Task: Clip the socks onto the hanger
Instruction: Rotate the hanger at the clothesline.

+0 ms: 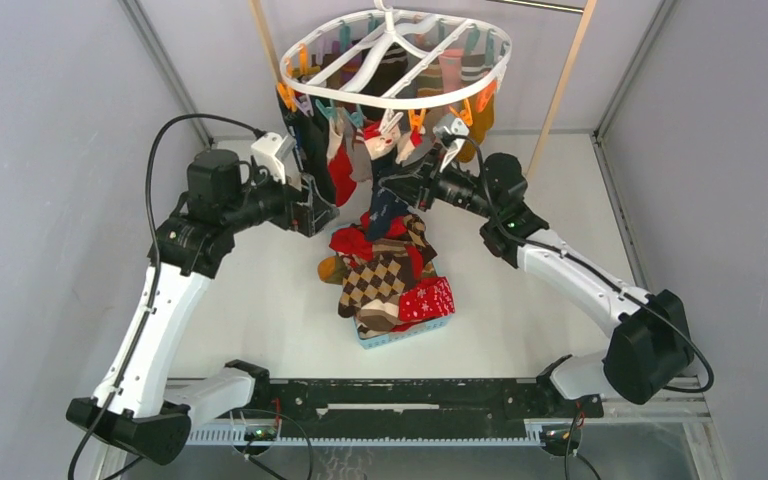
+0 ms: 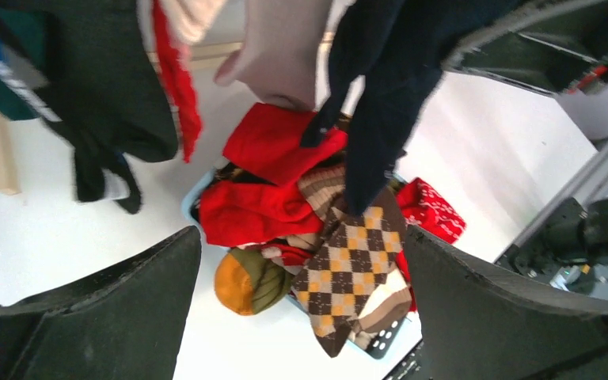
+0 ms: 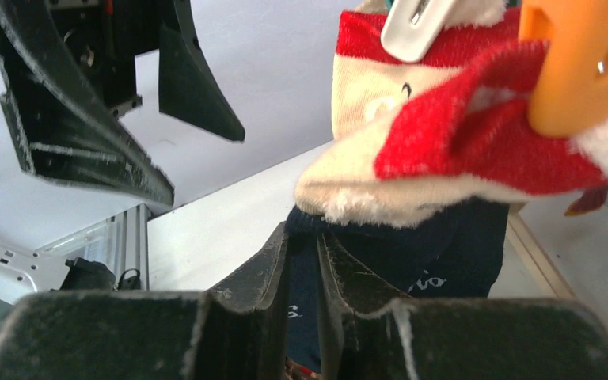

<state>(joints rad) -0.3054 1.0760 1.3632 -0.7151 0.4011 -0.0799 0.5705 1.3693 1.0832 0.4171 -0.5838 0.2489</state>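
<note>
The white oval hanger (image 1: 395, 60) hangs at the back with several socks clipped to its orange and teal pins. My right gripper (image 1: 392, 190) is shut on a navy sock (image 3: 412, 253) just below the hanger; the sock hangs down from its jaws (image 2: 380, 103). Above it, an orange pin (image 3: 578, 63) and a white pin (image 3: 419, 24) hold a red-and-cream fuzzy sock (image 3: 443, 150). My left gripper (image 1: 312, 208) is open and empty, beside the hanging socks and above the pile. The pile holds an argyle sock (image 2: 356, 261), red socks (image 2: 253, 210) and a mustard-toed sock (image 2: 245, 281).
The loose socks (image 1: 385, 275) lie heaped in a light-blue basket (image 1: 400, 335) in the middle of the table. Pale wooden rack posts (image 1: 560, 90) stand behind the hanger. Grey walls close in the left and right sides.
</note>
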